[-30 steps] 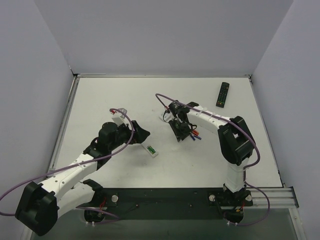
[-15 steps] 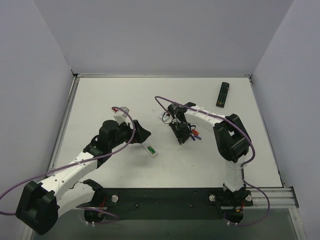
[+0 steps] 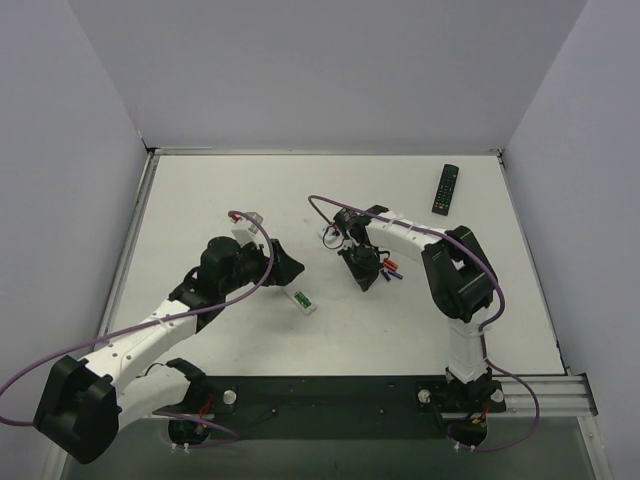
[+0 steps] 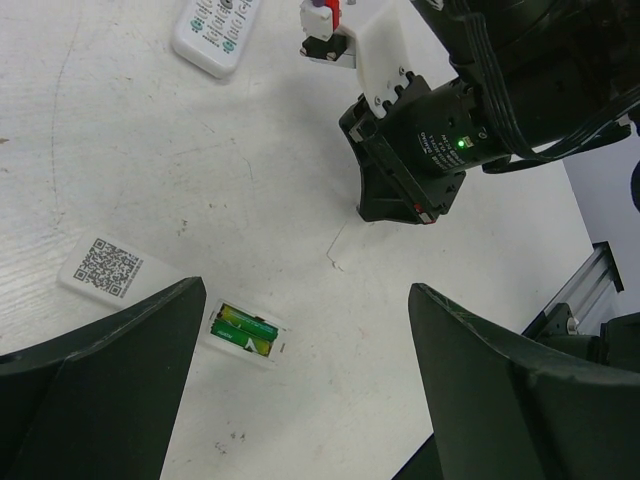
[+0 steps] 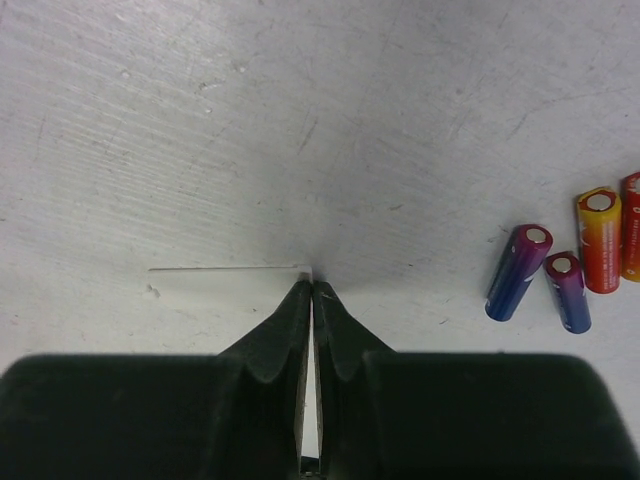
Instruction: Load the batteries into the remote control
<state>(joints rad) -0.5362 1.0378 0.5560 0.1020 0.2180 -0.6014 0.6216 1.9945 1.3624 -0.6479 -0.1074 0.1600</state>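
Lying slantwise, the remote control [image 3: 303, 300] sits just beside the wide-spread left hand [image 3: 285, 263], farther from the pinched-together right hand [image 3: 366, 281].

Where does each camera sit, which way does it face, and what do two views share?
Top external: above and behind the bases, looking down on the table; both arms show.
Left wrist: on the left arm, looking down between its own open fingers at the slim white remote with green batteries inside.
Right wrist: low over the table, facing past its own shut fingers towards loose purple batteries.
Shared: top and left-wrist views both show that remote and the right gripper.
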